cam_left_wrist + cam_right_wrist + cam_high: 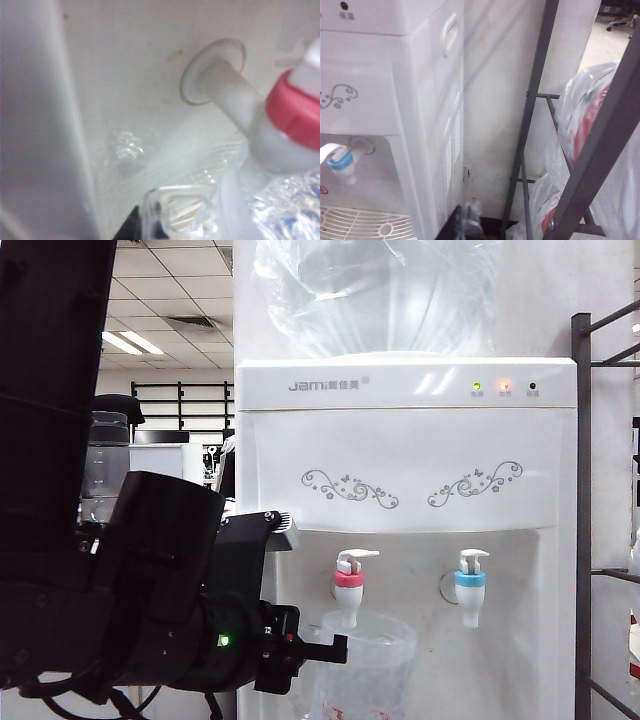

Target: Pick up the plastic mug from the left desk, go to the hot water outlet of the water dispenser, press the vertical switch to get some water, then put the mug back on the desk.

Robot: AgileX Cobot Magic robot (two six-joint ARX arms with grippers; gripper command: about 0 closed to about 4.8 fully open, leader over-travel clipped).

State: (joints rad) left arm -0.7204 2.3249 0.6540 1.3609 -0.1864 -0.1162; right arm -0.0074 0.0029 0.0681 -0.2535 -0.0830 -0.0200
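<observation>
Your left gripper (pixel 325 648), clamped on the plastic mug (pixel 368 665), held it just under the hot water outlet (pixel 348 589) so water would fall in; the vertical switch (pixel 357 557) was not yet pressed. You had two taps on the water dispenser (pixel 405 385), one mug. Your right gripper (pixel 465 225), jaws together and empty, sat beside the dispenser's right side.

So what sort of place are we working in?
Probably an office: a water dispenser, drop-ceiling panels with strip lights, and a metal rack beside the dispenser holding bagged goods.
</observation>
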